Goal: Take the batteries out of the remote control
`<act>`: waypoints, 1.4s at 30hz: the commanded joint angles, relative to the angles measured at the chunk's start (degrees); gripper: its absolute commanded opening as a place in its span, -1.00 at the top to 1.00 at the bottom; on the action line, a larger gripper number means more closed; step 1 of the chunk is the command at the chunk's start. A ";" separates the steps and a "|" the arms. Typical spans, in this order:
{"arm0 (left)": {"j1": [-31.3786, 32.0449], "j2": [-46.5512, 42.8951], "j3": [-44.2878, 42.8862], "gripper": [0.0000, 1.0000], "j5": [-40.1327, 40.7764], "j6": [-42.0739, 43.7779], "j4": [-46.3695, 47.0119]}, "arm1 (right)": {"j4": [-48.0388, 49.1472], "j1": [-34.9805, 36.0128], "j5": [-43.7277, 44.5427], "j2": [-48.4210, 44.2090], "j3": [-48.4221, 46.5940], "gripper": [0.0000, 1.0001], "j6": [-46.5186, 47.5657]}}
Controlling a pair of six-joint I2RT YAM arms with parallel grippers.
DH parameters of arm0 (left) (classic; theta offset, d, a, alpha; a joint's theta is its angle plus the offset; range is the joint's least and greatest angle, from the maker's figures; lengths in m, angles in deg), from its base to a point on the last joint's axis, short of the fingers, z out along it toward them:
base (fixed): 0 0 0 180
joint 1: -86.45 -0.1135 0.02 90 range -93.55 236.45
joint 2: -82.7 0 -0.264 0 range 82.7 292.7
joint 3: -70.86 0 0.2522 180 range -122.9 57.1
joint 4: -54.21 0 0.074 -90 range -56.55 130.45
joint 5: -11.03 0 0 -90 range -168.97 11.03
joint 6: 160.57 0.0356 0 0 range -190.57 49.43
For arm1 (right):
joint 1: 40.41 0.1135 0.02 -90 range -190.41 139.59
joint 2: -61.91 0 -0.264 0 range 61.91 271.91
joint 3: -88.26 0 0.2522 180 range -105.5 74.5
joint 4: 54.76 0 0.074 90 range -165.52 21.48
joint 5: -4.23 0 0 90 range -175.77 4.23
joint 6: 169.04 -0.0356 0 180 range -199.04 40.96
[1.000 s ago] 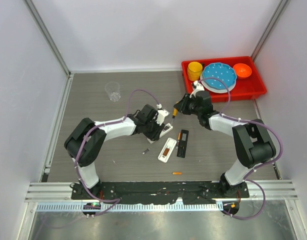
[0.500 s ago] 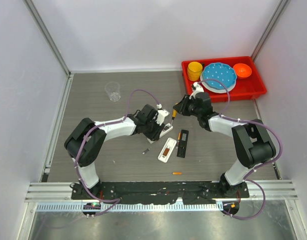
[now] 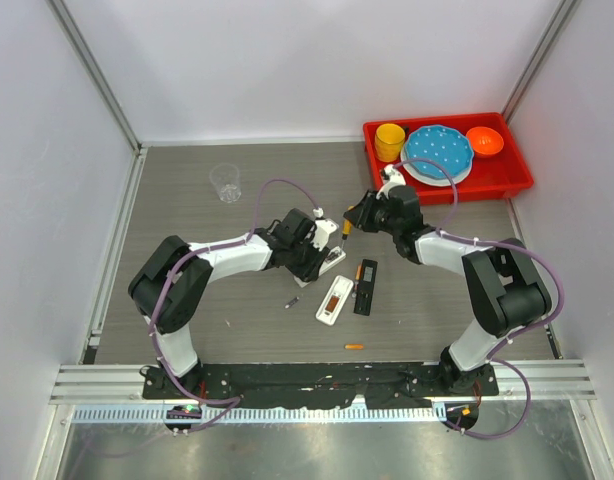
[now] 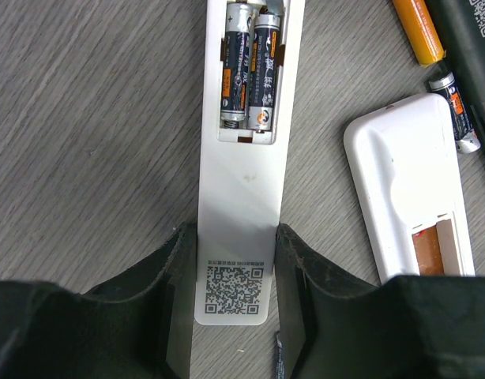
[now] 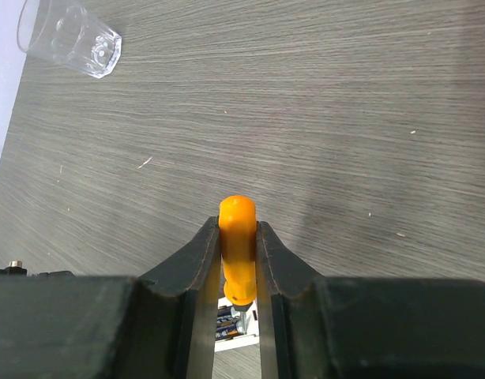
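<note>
My left gripper (image 4: 236, 237) is shut on the bar-code end of a white remote (image 4: 241, 181) that lies on the table with its battery bay open. Two dark grey batteries (image 4: 247, 67) sit side by side in the bay. My right gripper (image 5: 238, 229) is shut on the orange-handled tool (image 5: 237, 209), whose tip points down just above those batteries (image 5: 229, 324). In the top view the left gripper (image 3: 317, 250) and right gripper (image 3: 355, 216) meet over this remote (image 3: 333, 258) at mid-table.
A second white remote (image 3: 334, 298) lies open beside a black remote (image 3: 365, 272). A loose orange battery (image 3: 354, 346) and a dark one (image 3: 291, 301) lie nearer the front. A clear cup (image 3: 225, 182) stands back left, a red tray (image 3: 517, 182) of dishes back right.
My right gripper with the tool has shifted slightly left, towards the held remote. The left arm and remote have not moved.
</note>
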 commanded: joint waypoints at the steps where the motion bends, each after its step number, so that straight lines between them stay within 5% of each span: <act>1: 0.19 2.07 0.77 0.79 -2.00 -1.60 -5.14 | 3.49 1.22 -5.61 -0.21 1.13 0.98 -5.43; 8: 0.10 2.78 0.76 1.00 -2.00 -2.13 -4.78 | 6.57 1.22 -9.92 -1.88 1.57 0.98 -12.20; 25: 0.19 3.65 0.15 1.00 -2.27 -3.09 -3.99 | 4.21 2.10 -13.35 -2.42 1.22 0.98 -15.46; 42: 0.10 2.51 0.50 0.95 -1.74 -3.53 -4.96 | -3.10 0.34 -1.58 -2.24 -5.11 0.98 -6.14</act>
